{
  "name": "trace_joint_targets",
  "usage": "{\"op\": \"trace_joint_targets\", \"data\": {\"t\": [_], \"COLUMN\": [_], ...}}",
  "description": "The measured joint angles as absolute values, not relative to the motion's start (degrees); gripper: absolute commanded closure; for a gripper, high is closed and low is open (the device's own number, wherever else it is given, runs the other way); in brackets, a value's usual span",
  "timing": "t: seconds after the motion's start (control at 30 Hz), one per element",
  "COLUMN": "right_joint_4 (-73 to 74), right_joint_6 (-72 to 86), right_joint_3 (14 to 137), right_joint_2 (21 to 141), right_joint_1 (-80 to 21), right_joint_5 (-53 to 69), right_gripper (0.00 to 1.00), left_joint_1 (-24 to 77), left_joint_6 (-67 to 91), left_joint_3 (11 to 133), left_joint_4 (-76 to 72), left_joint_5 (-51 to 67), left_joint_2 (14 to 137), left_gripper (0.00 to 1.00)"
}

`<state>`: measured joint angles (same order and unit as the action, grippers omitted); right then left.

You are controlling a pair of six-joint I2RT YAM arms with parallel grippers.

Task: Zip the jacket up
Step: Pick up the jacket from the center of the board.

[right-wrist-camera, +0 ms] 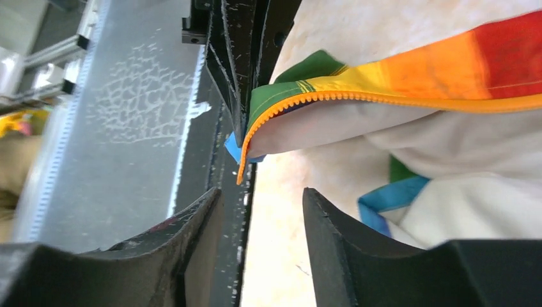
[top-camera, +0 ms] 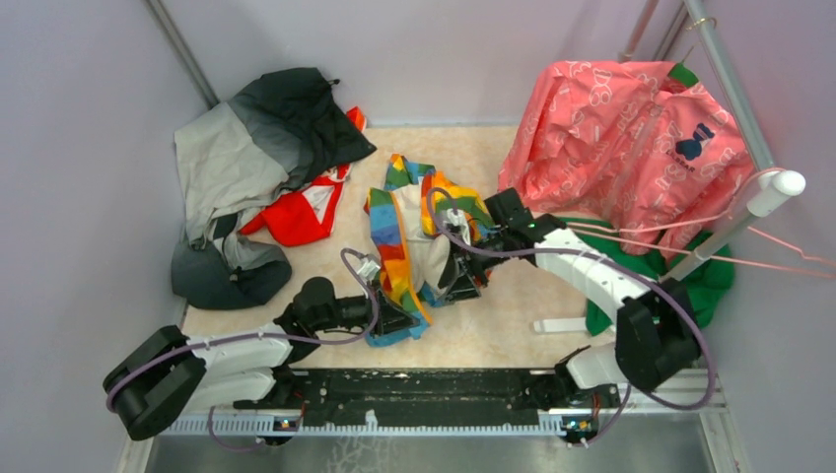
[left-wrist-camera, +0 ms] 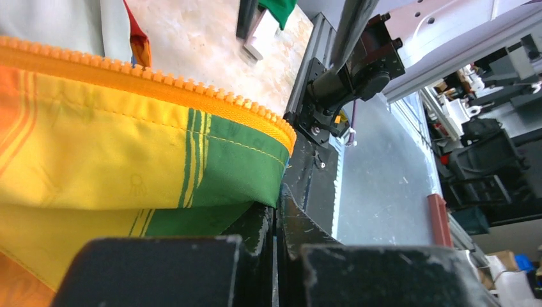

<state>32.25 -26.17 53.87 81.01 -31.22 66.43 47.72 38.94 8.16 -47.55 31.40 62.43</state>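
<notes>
The rainbow-striped jacket (top-camera: 394, 246) lies open at mid-desk (top-camera: 493, 320), its green bottom corner pinched in the closed left gripper (top-camera: 389, 317); the right gripper (top-camera: 463, 283), jaws apart and holding nothing, sits beside the orange zipper (right-wrist-camera: 383, 96).

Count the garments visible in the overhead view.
5: grey-and-black jacket back left, red-and-white garment under its edge, rainbow jacket centre, pink garment back right, green garment below it. More may be hidden.

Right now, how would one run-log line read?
left tool: shut on jacket hem | right tool: open, holding nothing | orange zipper: unzipped, jacket lies open
</notes>
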Motion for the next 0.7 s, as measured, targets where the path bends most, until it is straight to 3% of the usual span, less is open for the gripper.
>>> {"op": "trace_joint_targets", "data": {"t": [0.1, 0.2, 0.33, 0.5, 0.7], "right_joint_4": [34.8, 30.6, 26.5, 26.3, 21.7], "right_joint_6": [-31.5, -33.7, -31.9, -32.4, -29.4], "right_joint_3": [53.8, 48.8, 41.4, 41.3, 41.3], "right_joint_2": [76.1, 69.9, 68.3, 72.7, 76.1], "right_joint_1": [-28.0, -23.6, -15.6, -7.5, -5.6], "right_joint_5": [66.2, 67.5, 69.9, 67.6, 60.0], "right_gripper": [0.11, 0.07, 0.11, 0.16, 0.32], "left_joint_1": [47.7, 47.7, 47.7, 47.5, 47.5], "left_joint_6": [36.2, 34.6, 33.6, 33.6, 33.0], "left_joint_3": [8.2, 8.2, 8.2, 8.2, 8.2], "left_joint_4": [-48.1, -48.8, -49.6, -50.3, -50.6], "left_joint_5": [31.5, 31.5, 31.4, 30.6, 30.5], "left_joint_2": [61.8, 61.8, 62.0, 62.0, 62.0], "left_gripper": [1.0, 1.0, 1.0, 1.0, 1.0]}}
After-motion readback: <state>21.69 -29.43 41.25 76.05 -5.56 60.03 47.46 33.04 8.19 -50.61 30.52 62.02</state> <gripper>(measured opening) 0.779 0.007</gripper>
